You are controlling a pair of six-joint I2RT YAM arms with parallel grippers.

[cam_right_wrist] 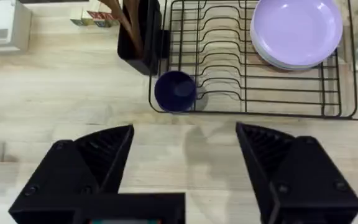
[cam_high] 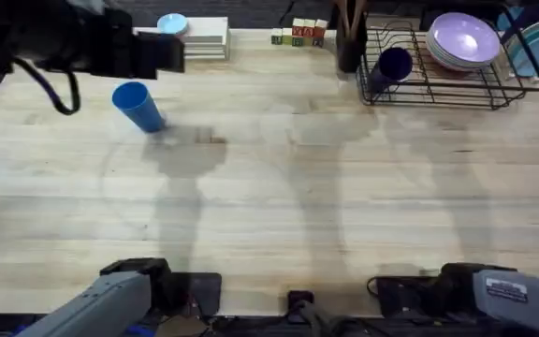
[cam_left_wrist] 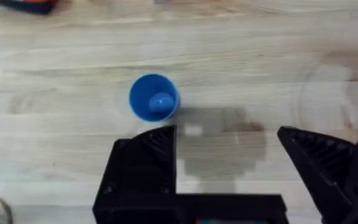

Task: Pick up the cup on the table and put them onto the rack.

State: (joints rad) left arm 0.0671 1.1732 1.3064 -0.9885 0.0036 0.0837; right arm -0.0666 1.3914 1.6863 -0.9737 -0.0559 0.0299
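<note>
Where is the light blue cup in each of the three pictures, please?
Overhead: the light blue cup stands on the table, upper left, far from the rack.
Left wrist: the cup is seen from above, just beyond the open left gripper.
Right wrist: not in it.
Shared landmark: the rack, in the overhead and right wrist views.

Open worktop between the blue cup and the rack

Bare worktop [cam_high: 279, 206] stretches from the blue cup [cam_high: 138, 106] towards the rack [cam_high: 447, 80]. At the rack's near corner sits a dark blue cup [cam_high: 393, 65]; a dark utensil holder [cam_high: 349, 42] stands just beside that corner, and purple plates [cam_high: 463, 40] fill the rack's far end.
</note>
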